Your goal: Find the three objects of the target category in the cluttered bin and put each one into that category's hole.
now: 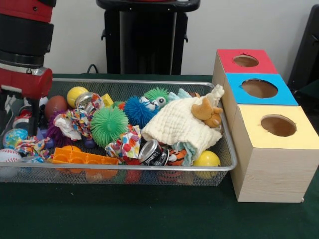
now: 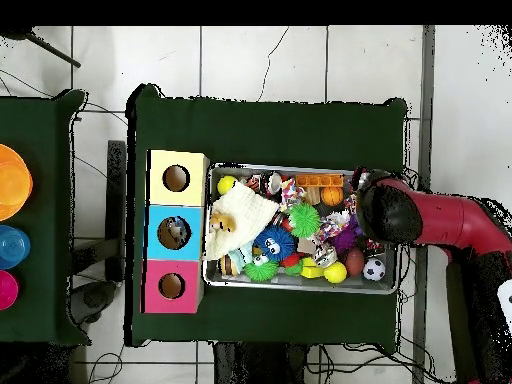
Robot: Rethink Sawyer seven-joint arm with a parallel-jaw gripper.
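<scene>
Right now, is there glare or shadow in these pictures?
Front view: even light; bright glints on the silver can and the basket rim, soft shadow under it. Overhead view: flat light, the arm hides that basket end.

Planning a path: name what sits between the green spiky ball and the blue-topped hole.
In the front view, the blue spiky ball and cream cloth lie between the green spiky ball and blue-topped hole.

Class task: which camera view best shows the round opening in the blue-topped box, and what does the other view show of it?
The overhead view is best: it looks straight down into the blue-topped hole, showing a full circle with something pale inside. The front view shows the same hole only as a flattened oval, with its brown inner wall showing.
</scene>
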